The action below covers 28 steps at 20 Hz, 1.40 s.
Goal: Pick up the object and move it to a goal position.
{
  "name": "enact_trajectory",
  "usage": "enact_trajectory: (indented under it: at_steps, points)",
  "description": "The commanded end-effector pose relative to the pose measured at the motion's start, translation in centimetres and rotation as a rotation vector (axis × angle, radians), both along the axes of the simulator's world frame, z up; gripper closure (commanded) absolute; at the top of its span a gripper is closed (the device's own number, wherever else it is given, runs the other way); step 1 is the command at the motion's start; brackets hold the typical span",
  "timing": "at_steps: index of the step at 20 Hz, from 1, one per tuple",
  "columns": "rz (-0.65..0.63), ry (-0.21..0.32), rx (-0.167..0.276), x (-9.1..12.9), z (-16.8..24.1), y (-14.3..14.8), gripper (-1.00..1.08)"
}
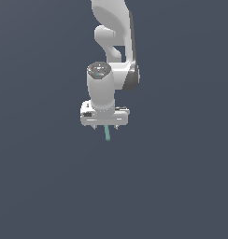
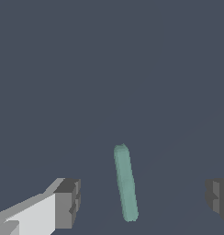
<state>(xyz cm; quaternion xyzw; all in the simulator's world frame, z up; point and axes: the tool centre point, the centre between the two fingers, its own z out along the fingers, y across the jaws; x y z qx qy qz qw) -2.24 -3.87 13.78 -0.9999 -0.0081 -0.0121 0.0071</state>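
The object is a thin teal-green stick [image 1: 107, 133]. In the exterior view only its lower part shows, poking out below the white gripper [image 1: 105, 128], which hangs right over it. In the wrist view the whole stick [image 2: 125, 182] lies on the dark surface between the two fingertips. The jaws stand wide apart, one grey fingertip [image 2: 68, 203] on one side and the other fingertip [image 2: 218, 197] far on the other side. Neither touches the stick. The gripper is open and holds nothing.
The white arm [image 1: 113, 51] rises from the gripper toward the top of the exterior view. Around it there is only a plain dark grey surface [image 1: 181, 186]. No goal marker shows.
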Motion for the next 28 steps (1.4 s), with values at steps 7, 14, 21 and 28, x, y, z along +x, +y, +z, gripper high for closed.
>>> enact_trajectory:
  at_steps: [7, 14, 21, 28]
  points:
    - [0.131, 0.017, -0.014, -3.8, -5.5, -0.1, -0.92]
    - [0.178, 0.022, -0.017, -5.3, -7.3, -0.1, -0.92]
    - [0.176, 0.023, -0.016, -5.3, -7.8, -0.1, -0.92]
    - [0.179, 0.023, -0.016, -5.5, -10.7, -0.1, -0.92]
